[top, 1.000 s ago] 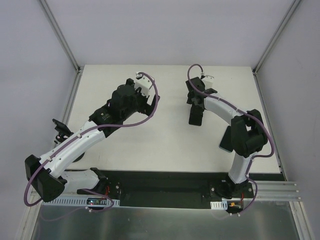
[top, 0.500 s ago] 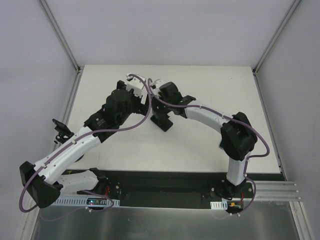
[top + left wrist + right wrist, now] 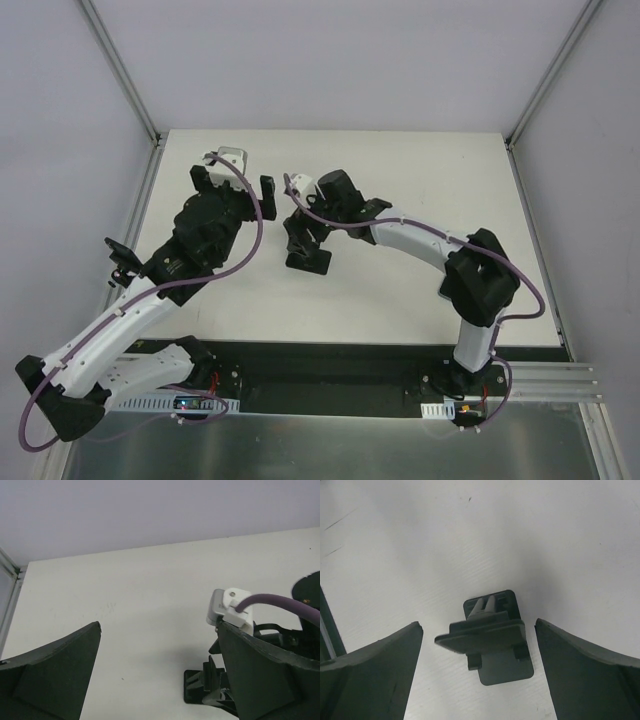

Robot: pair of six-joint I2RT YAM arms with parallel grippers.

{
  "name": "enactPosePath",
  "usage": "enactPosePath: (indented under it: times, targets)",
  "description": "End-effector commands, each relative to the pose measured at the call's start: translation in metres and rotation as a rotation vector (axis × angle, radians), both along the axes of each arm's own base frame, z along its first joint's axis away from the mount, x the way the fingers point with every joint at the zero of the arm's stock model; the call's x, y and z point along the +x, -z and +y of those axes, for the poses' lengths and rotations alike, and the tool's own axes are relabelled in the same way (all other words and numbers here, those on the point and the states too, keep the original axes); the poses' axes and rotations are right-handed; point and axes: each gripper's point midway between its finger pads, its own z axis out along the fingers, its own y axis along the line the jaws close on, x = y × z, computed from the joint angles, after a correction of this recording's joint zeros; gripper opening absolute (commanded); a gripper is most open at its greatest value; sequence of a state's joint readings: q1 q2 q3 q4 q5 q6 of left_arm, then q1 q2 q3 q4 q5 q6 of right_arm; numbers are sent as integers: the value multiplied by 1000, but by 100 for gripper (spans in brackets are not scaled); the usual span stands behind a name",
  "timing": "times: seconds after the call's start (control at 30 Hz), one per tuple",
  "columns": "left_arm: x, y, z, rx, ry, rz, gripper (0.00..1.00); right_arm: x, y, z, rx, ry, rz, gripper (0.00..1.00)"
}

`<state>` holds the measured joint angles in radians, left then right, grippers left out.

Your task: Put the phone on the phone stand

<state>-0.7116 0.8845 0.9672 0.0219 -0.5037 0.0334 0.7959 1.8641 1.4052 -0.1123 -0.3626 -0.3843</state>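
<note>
My right claw (image 3: 479,625) gapes wide astride a small dark bracket (image 3: 487,637) on the table (image 3: 400,300), not touching it. My left claw (image 3: 159,625), also spread wide, hangs just left of the bracket. The bracket is the phone stand (image 3: 119,254).

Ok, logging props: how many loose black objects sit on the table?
3: a black object at the left edge, the phone stand below the right jaws, the phone at the right, partly hidden by my right arm. Arms may hide more.
</note>
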Motion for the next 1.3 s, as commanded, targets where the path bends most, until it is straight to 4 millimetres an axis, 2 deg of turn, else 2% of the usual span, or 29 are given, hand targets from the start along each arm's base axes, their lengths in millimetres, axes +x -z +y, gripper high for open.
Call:
enactPosePath:
  times: [0.0, 0.03, 0.07, 0.1, 0.17, 0.2, 0.23, 0.27, 0.33, 0.37, 0.43, 0.47, 0.5, 0.53, 0.57, 0.63, 0.67, 0.83, 0.97, 1.1, 1.13, 1.17, 1.27]
  targets:
    - [6, 7, 6, -60, -103, 146, 99, 10, -64, -14, 168, 37, -77, 97]
    - [6, 2, 7, -79, -104, 170, 99, 12, -74, -22, 200, 69, -49, 97]
    - [4, 15, -3, -72, -53, 238, 99, 19, -76, -31, 235, 96, -44, 97]
    - [-3, 29, -7, -79, -14, 315, 96, 33, -90, -53, 277, 153, -57, 97]
    - [-11, 39, -21, -119, 99, 407, 93, 36, -87, -74, 326, 194, -26, 97]
    - [-14, 45, -23, -154, 119, 452, 92, 43, -98, -93, 352, 226, -47, 97]
    - [-16, 52, -26, -173, 144, 485, 93, 42, -101, -100, 364, 233, -46, 97]
    - [-13, 57, -25, -195, 158, 513, 94, 44, -102, -108, 368, 251, -49, 97]
    - [-20, 64, -46, -220, 296, 592, 94, 53, -102, -131, 367, 320, -57, 97]
    - [-15, 79, -54, -207, 317, 659, 92, 55, -102, -137, 374, 347, -44, 97]
    - [-24, 83, -77, -208, 456, 753, 88, 66, -98, -158, 378, 410, -29, 97]
    - [-18, 103, -86, -200, 473, 837, 86, 68, -97, -163, 381, 430, -21, 97]
    - [-19, 109, -92, -208, 490, 882, 83, 73, -94, -172, 383, 463, -9, 97]
    - [-19, 110, -98, -213, 506, 924, 79, 74, -94, -175, 388, 472, -3, 98]
    - [-14, 127, -102, -207, 500, 984, 68, 75, -93, -178, 390, 482, 1, 98]
    - [-4, 140, -101, -185, 451, 1018, 56, 78, -92, -184, 394, 504, 8, 98]
    - [-1, 155, -98, -167, 406, 1066, 55, 78, -93, -184, 400, 503, 7, 98]
    - [10, 189, -92, -81, 292, 1108, 52, 81, -90, -185, 411, 503, 16, 98]
    - [7, 199, -100, -62, 288, 1137, 46, 85, -86, -186, 411, 509, 28, 99]
    - [7, 208, -101, -48, 233, 1147, 33, 86, -84, -184, 417, 507, 42, 99]
    - [7, 210, -100, -47, 218, 1151, 25, 86, -85, -184, 420, 504, 42, 99]
    - [7, 211, -99, -53, 195, 1157, 21, 86, -84, -184, 420, 505, 45, 99]
    - [8, 217, -89, -40, 107, 1161, 12, 87, -85, -185, 419, 510, 39, 99]
